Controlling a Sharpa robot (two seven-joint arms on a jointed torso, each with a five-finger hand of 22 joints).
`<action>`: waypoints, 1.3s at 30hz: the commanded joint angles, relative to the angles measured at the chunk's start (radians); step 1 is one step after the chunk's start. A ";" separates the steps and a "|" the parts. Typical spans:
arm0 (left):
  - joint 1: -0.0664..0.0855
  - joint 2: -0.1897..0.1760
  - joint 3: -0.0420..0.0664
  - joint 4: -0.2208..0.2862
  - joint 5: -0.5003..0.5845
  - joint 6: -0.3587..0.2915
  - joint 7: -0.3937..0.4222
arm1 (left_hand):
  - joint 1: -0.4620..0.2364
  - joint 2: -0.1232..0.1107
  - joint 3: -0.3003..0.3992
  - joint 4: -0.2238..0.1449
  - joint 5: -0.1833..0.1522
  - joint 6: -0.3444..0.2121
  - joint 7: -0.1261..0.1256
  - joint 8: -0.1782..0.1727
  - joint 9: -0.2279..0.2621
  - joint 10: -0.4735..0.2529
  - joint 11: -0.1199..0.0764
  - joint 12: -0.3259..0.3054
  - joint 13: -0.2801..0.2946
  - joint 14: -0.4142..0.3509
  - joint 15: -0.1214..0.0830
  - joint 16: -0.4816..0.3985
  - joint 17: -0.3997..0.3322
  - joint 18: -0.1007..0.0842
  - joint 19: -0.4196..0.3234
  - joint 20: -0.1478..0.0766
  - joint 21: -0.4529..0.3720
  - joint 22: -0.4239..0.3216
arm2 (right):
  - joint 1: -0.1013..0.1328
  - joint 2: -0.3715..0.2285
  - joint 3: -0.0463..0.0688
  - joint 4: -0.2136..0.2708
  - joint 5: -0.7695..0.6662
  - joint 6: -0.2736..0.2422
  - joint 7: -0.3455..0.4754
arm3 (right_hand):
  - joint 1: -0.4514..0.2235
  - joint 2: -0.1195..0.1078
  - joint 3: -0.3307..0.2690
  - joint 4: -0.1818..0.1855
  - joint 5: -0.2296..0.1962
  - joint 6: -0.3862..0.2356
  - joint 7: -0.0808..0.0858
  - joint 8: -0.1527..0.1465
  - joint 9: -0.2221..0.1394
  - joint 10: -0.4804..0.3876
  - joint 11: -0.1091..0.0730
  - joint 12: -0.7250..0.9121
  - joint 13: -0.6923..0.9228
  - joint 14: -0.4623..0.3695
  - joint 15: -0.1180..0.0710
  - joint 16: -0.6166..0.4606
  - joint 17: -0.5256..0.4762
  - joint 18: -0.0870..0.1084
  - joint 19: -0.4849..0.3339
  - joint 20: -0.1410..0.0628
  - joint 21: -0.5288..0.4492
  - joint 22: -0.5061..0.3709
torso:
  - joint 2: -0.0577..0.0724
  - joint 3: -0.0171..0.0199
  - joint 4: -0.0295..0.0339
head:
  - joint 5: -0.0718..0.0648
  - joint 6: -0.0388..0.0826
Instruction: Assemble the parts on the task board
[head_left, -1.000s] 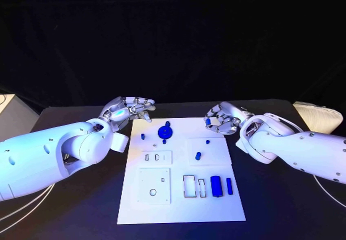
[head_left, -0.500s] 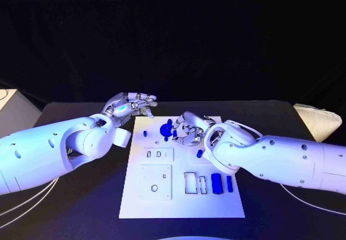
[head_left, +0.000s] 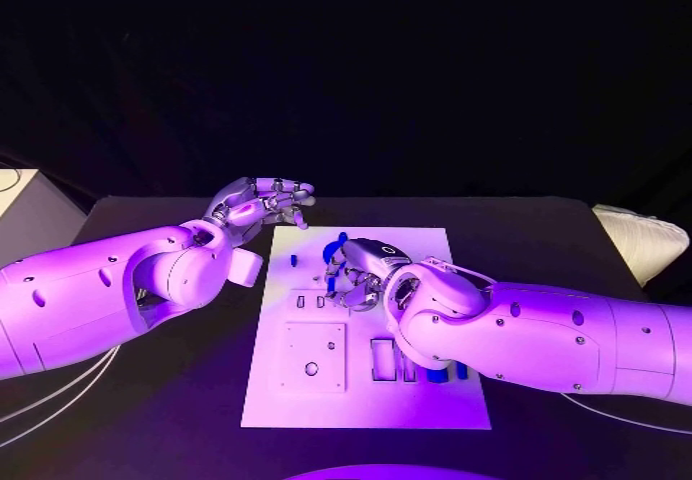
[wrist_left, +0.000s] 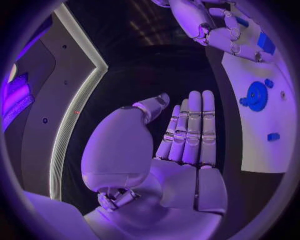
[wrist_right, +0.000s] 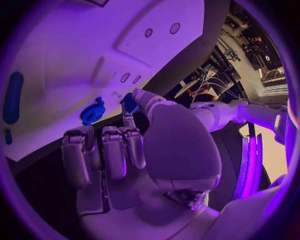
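The near end of the white board (head_left: 361, 405) on the black table (head_left: 548, 440) was seen from the head, its blue bars (head_left: 437, 374) partly covered by the right arm (head_left: 534, 335). Further on, the right robot hand (head_left: 356, 272) was held over the board's middle. From its wrist, a small blue piece (wrist_right: 129, 103) was shown pinched at the fingertips, just beside the blue gear (wrist_right: 92, 113); from the head this grip was hard to make out. Farthest, the left robot hand (head_left: 267, 208) was held off the board's far left corner, fingers straight and holding nothing.
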 joint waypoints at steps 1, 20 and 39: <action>0.001 0.001 0.001 0.002 -0.001 0.012 0.007 | -0.007 0.007 0.006 -0.002 0.003 -0.004 0.000 -0.007 0.002 -0.007 -0.001 -0.003 0.002 -0.009 -0.001 0.005 0.001 0.003 -0.007 0.002 0.006 0.001 | -0.011 0.009 -0.001 -0.001 -0.085 0.012 -0.044 | -0.011 -0.002 -0.004 0.006 -0.005 0.002 -0.007 0.005 0.015 0.055 -0.007 -0.002 0.209 0.108 -0.007 0.006 0.263 -0.006 0.104 -0.009 0.003 0.263 | 0.001 0.0022 0.0002 | 0.003 -0.005; 0.001 0.000 0.001 0.002 -0.001 0.015 0.004 | -0.007 0.007 0.006 -0.002 0.003 -0.004 0.000 -0.007 0.002 -0.007 -0.001 -0.003 0.002 -0.009 -0.001 0.005 0.001 0.003 -0.007 0.002 0.006 0.001 | -0.049 0.050 -0.007 -0.050 -0.157 -0.012 -0.054 | -0.020 -0.013 -0.007 0.006 0.003 0.001 -0.009 0.009 0.016 0.057 -0.008 0.000 0.211 0.108 -0.008 0.006 0.263 -0.006 0.104 -0.010 0.001 0.262 | 0.001 0.0025 -0.0007 | 0.014 -0.024; 0.001 0.001 0.001 0.001 -0.001 0.019 0.002 | -0.007 0.007 0.006 -0.002 0.003 -0.004 0.000 -0.007 0.002 -0.007 -0.001 -0.003 0.002 -0.009 -0.001 0.005 0.001 0.003 -0.007 0.002 0.006 0.001 | -0.073 0.075 -0.011 -0.102 -0.185 -0.026 -0.043 | -0.026 -0.024 -0.009 0.004 0.007 -0.003 -0.008 0.010 0.015 0.056 -0.009 -0.001 0.210 0.108 -0.009 0.006 0.263 -0.005 0.102 -0.011 -0.001 0.260 | 0.001 0.0022 0.0009 | 0.016 -0.028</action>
